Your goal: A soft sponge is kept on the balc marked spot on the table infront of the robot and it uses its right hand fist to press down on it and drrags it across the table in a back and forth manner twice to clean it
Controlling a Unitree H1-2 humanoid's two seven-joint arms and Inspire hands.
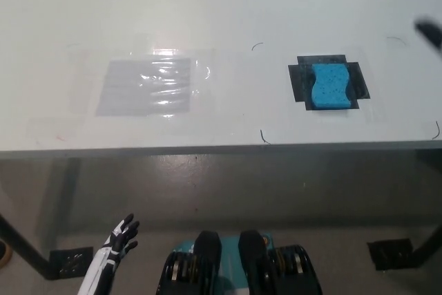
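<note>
Spanning the frame's upper half, white table [221,5], grey floor below. Blue sponge [329,87], waisted sides, on black marked spot [298,81], right of centre. Right hand [428,32] blurred at right edge, state unclear. Left hand [121,235] lower left, fingers apart.

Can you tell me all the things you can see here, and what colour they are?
Sponge: one, blue, on the black patch, right part of the table.
Black patch: one, black, under the sponge.
Clear plastic sheet: one, see-through and shiny, left part of the table.
Table: one, white, filling the top of the picture.
Left hand: one, white, low at the left below the table edge, fingers apart, holding nothing.
Right hand: one, black, only a blurred bit at the right edge.
</note>
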